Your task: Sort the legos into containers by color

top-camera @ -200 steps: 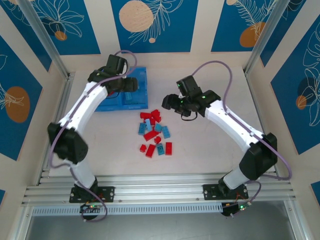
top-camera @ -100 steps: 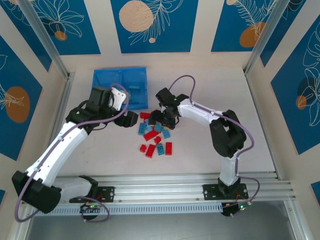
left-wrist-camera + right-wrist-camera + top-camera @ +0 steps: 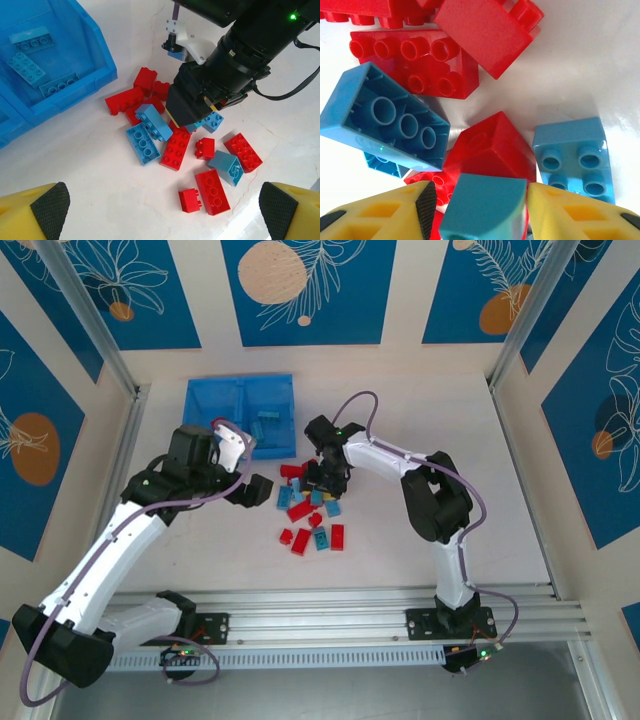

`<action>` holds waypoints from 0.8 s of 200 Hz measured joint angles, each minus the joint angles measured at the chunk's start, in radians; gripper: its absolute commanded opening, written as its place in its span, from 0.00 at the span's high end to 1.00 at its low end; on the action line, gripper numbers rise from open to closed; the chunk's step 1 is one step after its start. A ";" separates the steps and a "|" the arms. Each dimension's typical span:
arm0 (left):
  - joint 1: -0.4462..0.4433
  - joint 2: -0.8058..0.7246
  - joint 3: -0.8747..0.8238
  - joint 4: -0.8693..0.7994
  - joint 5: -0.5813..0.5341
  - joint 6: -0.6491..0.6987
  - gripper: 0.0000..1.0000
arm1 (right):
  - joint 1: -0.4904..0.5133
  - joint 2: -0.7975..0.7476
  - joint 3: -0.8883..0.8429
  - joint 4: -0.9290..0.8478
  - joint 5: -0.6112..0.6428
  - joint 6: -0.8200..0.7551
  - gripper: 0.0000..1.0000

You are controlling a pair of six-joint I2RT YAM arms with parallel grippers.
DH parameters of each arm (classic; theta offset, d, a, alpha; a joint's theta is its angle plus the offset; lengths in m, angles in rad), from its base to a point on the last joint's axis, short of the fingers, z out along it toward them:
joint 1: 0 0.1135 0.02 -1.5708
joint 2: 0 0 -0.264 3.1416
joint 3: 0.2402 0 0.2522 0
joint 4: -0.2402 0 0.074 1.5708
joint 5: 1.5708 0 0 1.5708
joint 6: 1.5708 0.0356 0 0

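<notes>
Looks barely started, with three light blue legos (image 3: 35, 60) in the tray (image 3: 215, 400)'s right-hand compartment, the mixed heap (image 3: 175, 147) on the tabletop (image 3: 400, 560), right gripper (image 3: 481, 220) closing on a light blue brick (image 3: 485, 197), left gripper (image 3: 252, 486) wide open and empty.

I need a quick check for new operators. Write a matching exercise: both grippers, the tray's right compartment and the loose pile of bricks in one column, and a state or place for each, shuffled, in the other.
1. left gripper
2. right gripper
3. right compartment
4. loose pile

a. red and light blue mixed, on the table
b. straddles a light blue brick
c. wide open, holding nothing
d. holds light blue bricks

Pairs: 1-c, 2-b, 3-d, 4-a.
</notes>
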State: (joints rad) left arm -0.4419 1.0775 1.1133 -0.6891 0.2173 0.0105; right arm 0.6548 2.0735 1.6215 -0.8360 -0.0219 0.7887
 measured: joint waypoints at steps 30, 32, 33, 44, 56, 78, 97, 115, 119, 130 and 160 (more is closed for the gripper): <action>0.000 0.016 0.000 0.021 -0.002 0.000 0.00 | 0.005 0.009 0.008 -0.036 0.008 -0.013 0.57; 0.000 0.017 0.000 0.021 -0.002 0.000 0.00 | 0.005 0.009 0.008 -0.038 0.008 -0.012 0.58; 0.000 0.018 0.000 0.022 -0.003 0.000 0.00 | 0.005 0.009 0.008 -0.039 0.008 -0.014 0.58; 0.000 0.019 0.000 0.023 -0.009 0.000 0.00 | 0.006 0.009 0.008 -0.045 0.011 -0.014 0.60; 0.000 0.019 0.000 0.024 -0.013 0.000 0.00 | 0.006 0.010 0.010 -0.048 0.012 -0.016 0.62; 0.000 0.019 -0.002 0.024 -0.017 0.000 0.00 | 0.006 0.011 0.021 -0.060 0.020 -0.016 0.65; 0.000 0.019 -0.010 0.028 -0.020 0.000 0.00 | 0.006 0.011 0.025 -0.064 0.029 -0.016 0.67; 0.000 0.018 -0.019 0.032 -0.027 -0.001 0.00 | 0.006 0.004 0.026 -0.068 0.042 -0.016 0.68; 0.000 0.017 -0.019 0.032 -0.030 -0.001 0.00 | 0.006 -0.001 0.026 -0.069 0.045 -0.016 0.68; 0.000 0.013 -0.021 0.033 -0.039 -0.003 0.00 | 0.007 -0.023 0.026 -0.071 0.055 -0.016 0.68; 0.000 -0.010 -0.021 0.050 -0.090 -0.030 0.00 | 0.030 -0.134 0.051 -0.051 0.110 -0.042 0.69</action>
State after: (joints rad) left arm -0.4419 1.0672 1.0920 -0.6388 0.1276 -0.0196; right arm 0.6846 1.9392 1.6722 -0.8871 0.0883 0.7464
